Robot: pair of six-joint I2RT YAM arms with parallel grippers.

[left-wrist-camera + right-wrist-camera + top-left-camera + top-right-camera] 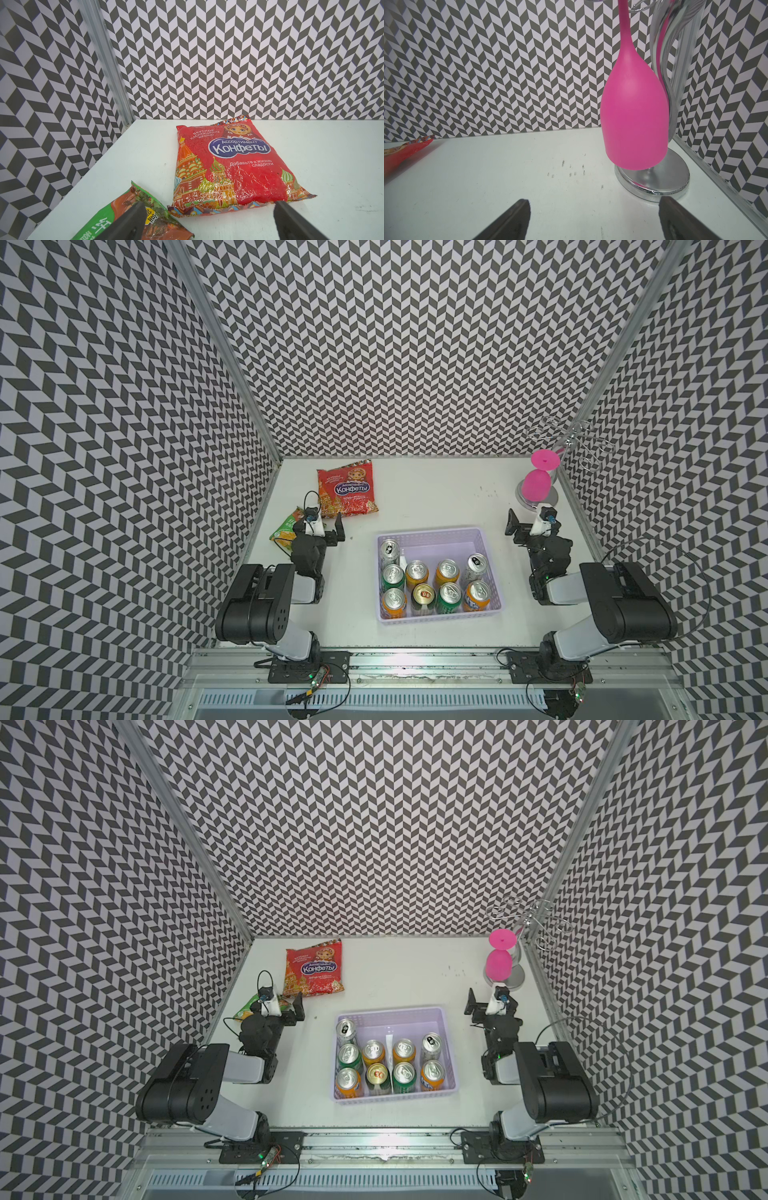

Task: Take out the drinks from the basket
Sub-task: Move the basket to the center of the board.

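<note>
The lavender basket (pixel 432 533) (pixel 395 1011) sits mid-table between the two arms in both top views. Several drinks stand upright inside it: orange cans (pixel 477 593), green cans (pixel 393 574), slim silver cans (pixel 390 549) and a dark green gold-topped can (pixel 423 595). My left gripper (pixel 319 526) (pixel 209 205) is open and holds nothing, left of the basket's far corner and over the snack bags. My right gripper (pixel 533 522) (pixel 593 201) is open and holds nothing, right of the basket and facing the pink goblet. Neither wrist view shows the basket or the drinks.
A red candy bag (pixel 347 489) (pixel 228 166) lies at the back left, a green snack bag (pixel 284 531) (pixel 124 218) beside the left wall. A pink upturned goblet (pixel 536 483) (pixel 633 114) hangs on a chrome rack (pixel 652 182) at the back right. Patterned walls enclose three sides.
</note>
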